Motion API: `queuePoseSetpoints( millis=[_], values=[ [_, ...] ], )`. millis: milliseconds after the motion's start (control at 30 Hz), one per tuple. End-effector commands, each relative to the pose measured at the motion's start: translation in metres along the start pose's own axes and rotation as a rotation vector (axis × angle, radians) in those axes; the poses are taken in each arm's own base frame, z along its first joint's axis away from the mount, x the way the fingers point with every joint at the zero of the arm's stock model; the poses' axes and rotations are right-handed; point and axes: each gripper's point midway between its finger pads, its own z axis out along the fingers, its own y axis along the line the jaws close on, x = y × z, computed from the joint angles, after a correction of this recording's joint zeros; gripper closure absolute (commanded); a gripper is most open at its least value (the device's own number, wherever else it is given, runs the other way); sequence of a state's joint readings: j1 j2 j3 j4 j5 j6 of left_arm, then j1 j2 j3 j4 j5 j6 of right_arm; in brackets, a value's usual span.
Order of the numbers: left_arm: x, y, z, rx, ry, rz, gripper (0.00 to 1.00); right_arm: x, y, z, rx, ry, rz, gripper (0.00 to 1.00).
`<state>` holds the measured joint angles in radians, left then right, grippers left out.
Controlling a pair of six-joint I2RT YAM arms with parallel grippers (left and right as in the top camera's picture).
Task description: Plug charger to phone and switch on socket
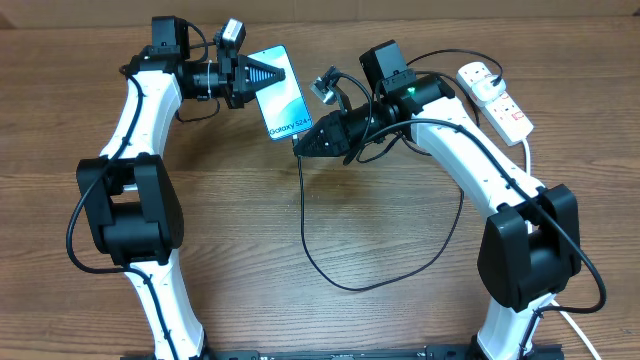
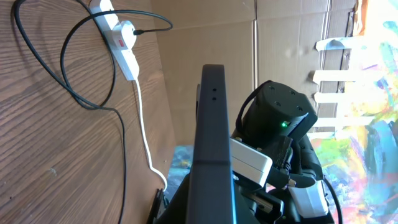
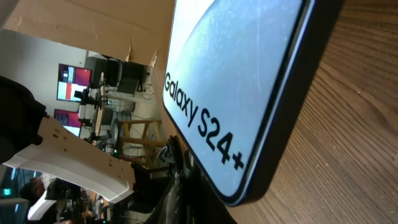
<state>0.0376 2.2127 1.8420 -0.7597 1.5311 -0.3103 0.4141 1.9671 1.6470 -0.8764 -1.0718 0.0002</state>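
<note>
The phone [image 1: 277, 96], light blue screen up with "Galaxy S24+" text, is held tilted above the table's far middle. My left gripper [image 1: 262, 73] is shut on its far end; in the left wrist view the phone [image 2: 211, 118] stands edge-on between the fingers [image 2: 214, 208]. My right gripper [image 1: 304, 144] is at the phone's near end, shut on the tip of the charger cable [image 1: 345, 283], which loops over the table to the white plug in the socket [image 1: 497, 97]. In the right wrist view the phone [image 3: 242, 81] fills only part of the frame; the connector tip is hidden among the dark fingers [image 3: 208, 186].
The socket [image 2: 122, 38] lies at the far right with red switches and a thick white cord [image 2: 146, 140] running off the table's edge. A cardboard wall [image 2: 205, 31] stands behind the table. The black cable loop [image 2: 74, 93] lies on the wood between the arms.
</note>
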Motion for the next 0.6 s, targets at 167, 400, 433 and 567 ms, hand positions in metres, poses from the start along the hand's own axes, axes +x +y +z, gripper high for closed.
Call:
queuePoseSetpoints(
  millis=[167,400,433,567],
  values=[
    [0.0019,-0.0178,0.0021,0.05,0.021,0.042,0.96,-0.0037,0.0028,-0.0032,-0.002,-0.013,-0.019,0.96],
    [0.0019,-0.0178,0.0021,0.05,0.021,0.042,0.96,-0.0042,0.0029,-0.0032,-0.002,-0.015,-0.021,0.96],
    [0.0019,-0.0178,0.0021,0.05,0.021,0.042,0.96,-0.0042,0.0029,-0.0032,-0.002,-0.015,-0.019,0.96],
    [0.0019,-0.0178,0.0021,0.05,0.021,0.042,0.96,-0.0043,0.0029,-0.0032,-0.002,-0.015,-0.018,0.96]
  ],
)
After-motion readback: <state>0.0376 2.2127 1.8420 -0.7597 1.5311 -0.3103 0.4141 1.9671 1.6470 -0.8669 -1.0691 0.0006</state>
